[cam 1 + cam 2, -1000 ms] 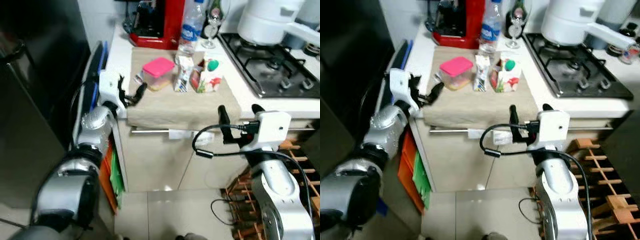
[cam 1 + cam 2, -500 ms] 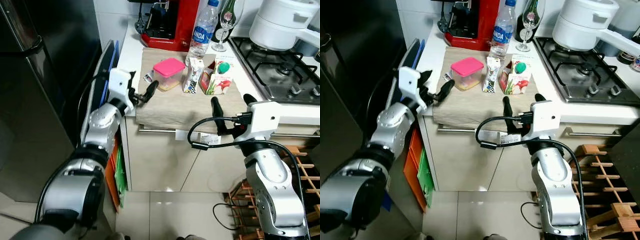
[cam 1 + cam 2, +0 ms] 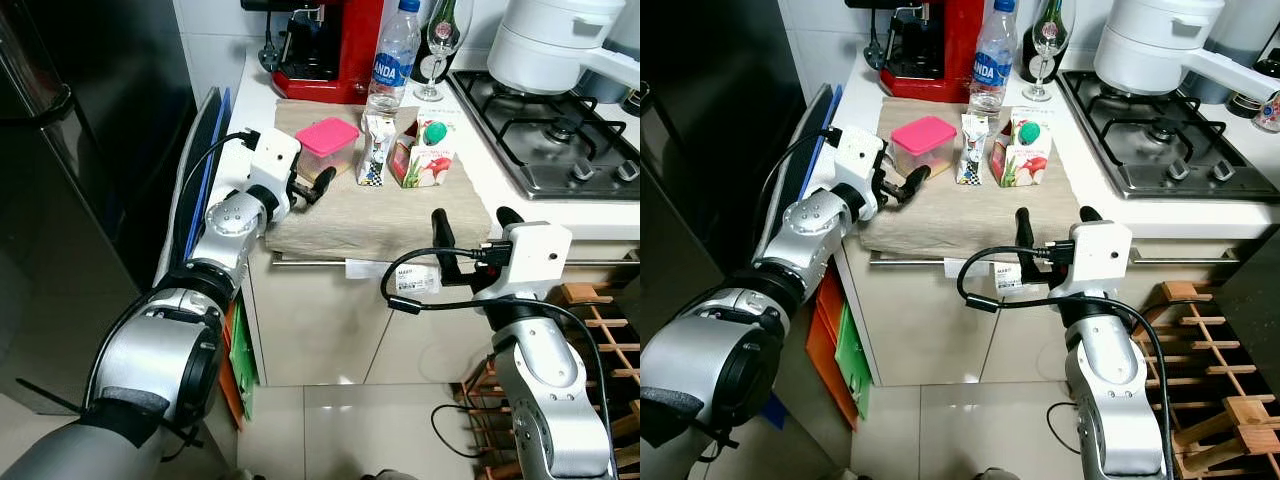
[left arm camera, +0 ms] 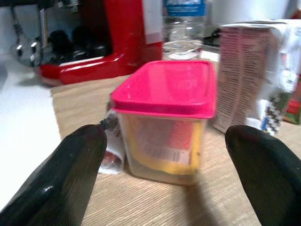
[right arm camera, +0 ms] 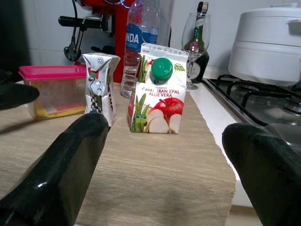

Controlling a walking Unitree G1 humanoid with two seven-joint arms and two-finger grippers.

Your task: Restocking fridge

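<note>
Since a second ago the left gripper (image 3: 312, 187) has reached further over the beige woven mat (image 3: 380, 215) and now sits just short of the clear plastic tub with a pink lid (image 3: 331, 146), its jaws spread wide with one black finger (image 4: 70, 176) on either side of the tub and not touching it. That tub stands on the mat near its left rear corner, and a small crumpled wrapper (image 4: 113, 157) lies against its base. Beside the tub on the mat stands a small white carton with a black-and-white checked pattern (image 3: 375, 150), and just right of that a white juice carton with a green cap and an apple picture (image 3: 428, 155). Behind them, at the mat's back edge, stands a clear plastic water bottle with a blue label (image 3: 390, 58); a red coffee machine (image 3: 335, 45) stands to its left and a wine glass (image 3: 437, 45) to its right. On the right of the white counter (image 3: 500, 190) lies a black gas hob (image 3: 555, 140) carrying a large white pot (image 3: 545, 40). The right gripper (image 3: 470, 235) hangs at the counter's front edge, in front of the drawer, its jaws released and holding nothing. A dark fridge door (image 3: 80, 150) stands at the far left.
</note>
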